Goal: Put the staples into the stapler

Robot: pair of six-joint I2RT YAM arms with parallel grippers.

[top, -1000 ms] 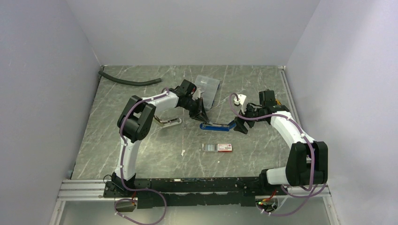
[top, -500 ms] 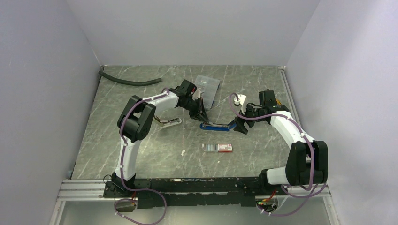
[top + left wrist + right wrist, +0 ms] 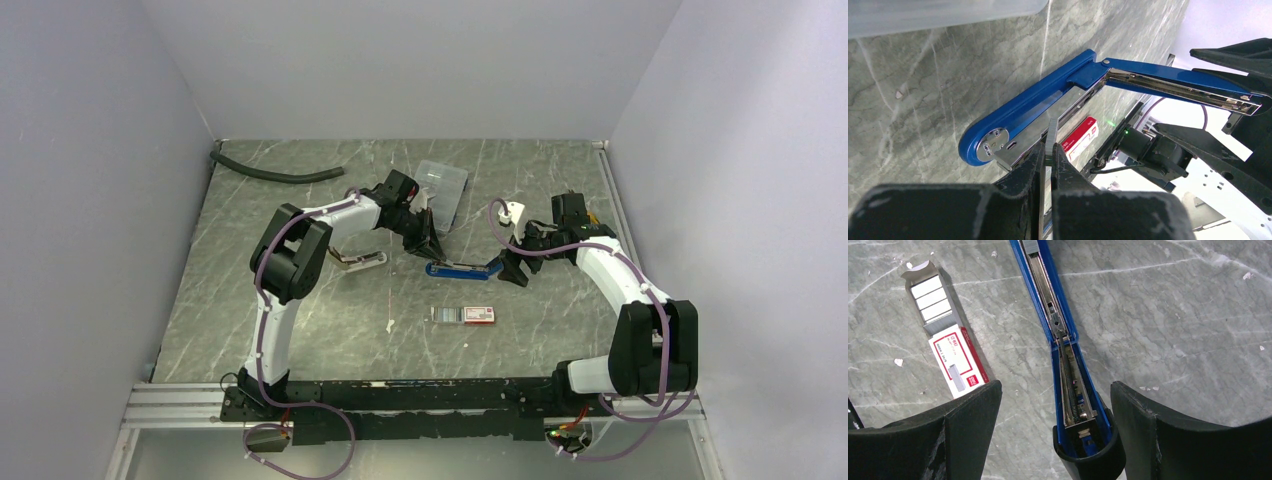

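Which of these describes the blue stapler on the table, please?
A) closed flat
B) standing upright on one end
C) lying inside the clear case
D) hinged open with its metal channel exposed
D: the blue stapler lies with its top arm swung away from the base, so the metal channel shows.

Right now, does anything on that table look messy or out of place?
Only small things: white scraps lie scattered on the table, and the staple box has its grey tray pulled half out. The blue stapler lies hinged open. Nothing looks broken.
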